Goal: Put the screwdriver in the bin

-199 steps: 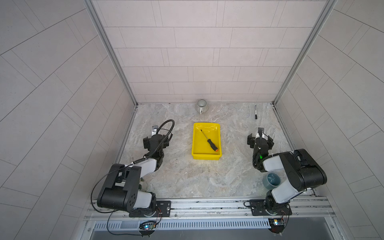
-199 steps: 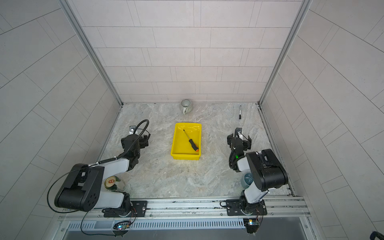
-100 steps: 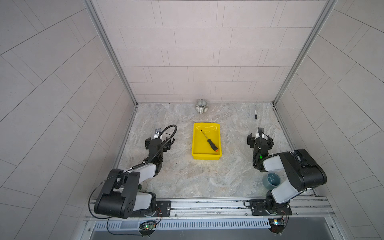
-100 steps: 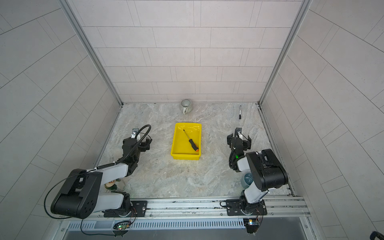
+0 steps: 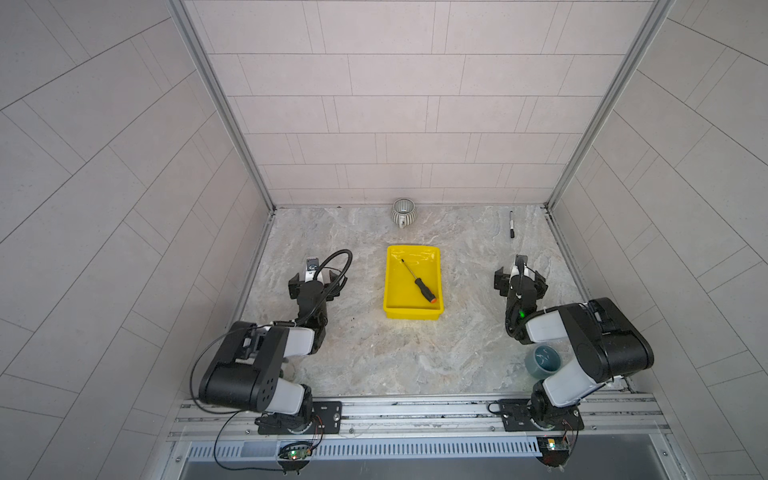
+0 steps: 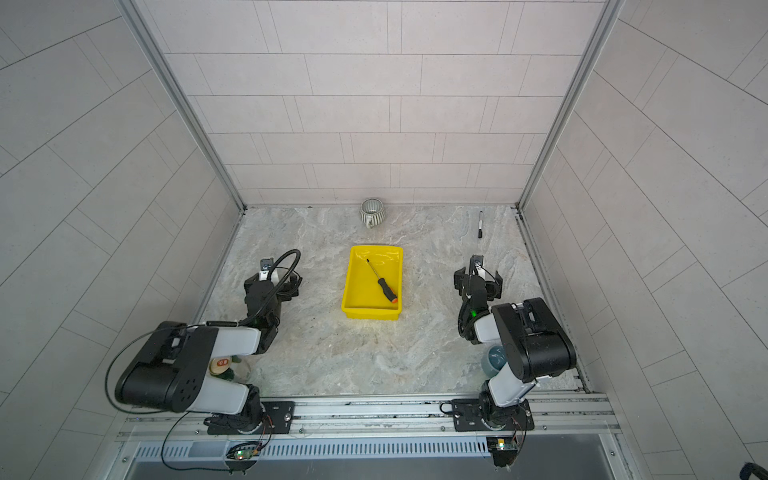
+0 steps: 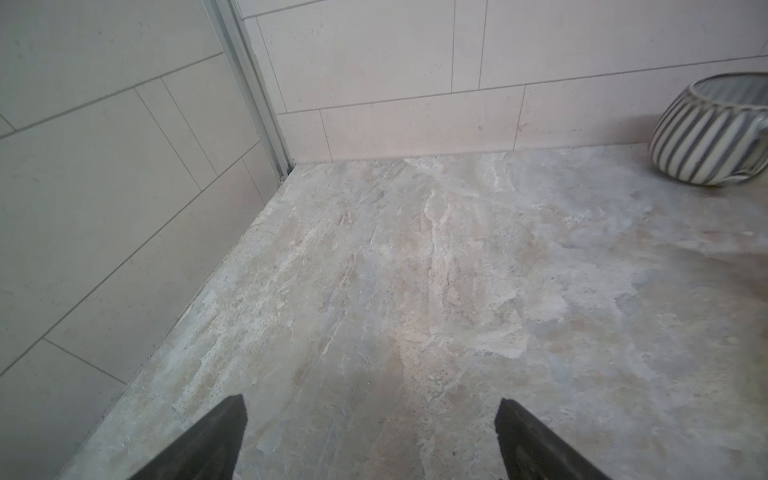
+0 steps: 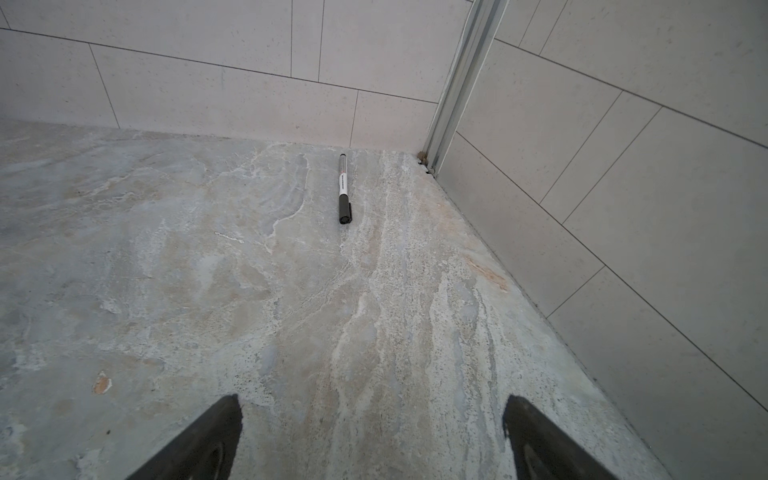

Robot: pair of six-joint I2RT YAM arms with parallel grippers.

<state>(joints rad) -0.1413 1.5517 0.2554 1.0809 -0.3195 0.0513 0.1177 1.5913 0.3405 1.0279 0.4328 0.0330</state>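
Starting big: same marbled table (image 5: 374,357) as a second ago, same layout. Noticed only a small shuffle from the left arm (image 5: 266,353) and its cable loop on the near left. Zero movement from the right arm (image 5: 582,336) on the near right.

Found the bin (image 5: 411,314) mid-table between the two arms, well apart from both, same spot as before. Can see the left tool (image 7: 370,401) spread wide and empty over bare table. Same for the right tool (image 8: 372,399): wide apart, holding nothing.

Skipping the striped mug (image 5: 403,212) by the far wall.

Spotted the screwdriver (image 5: 417,281) lying diagonally inside the bin, tip toward the far left corner, orange butt toward the near right. Hasn't budged over the last second. Reads as job done: dropped in, let go, backed off. Probably just parking left.

Leaving the marker (image 8: 344,189) alone at far right.
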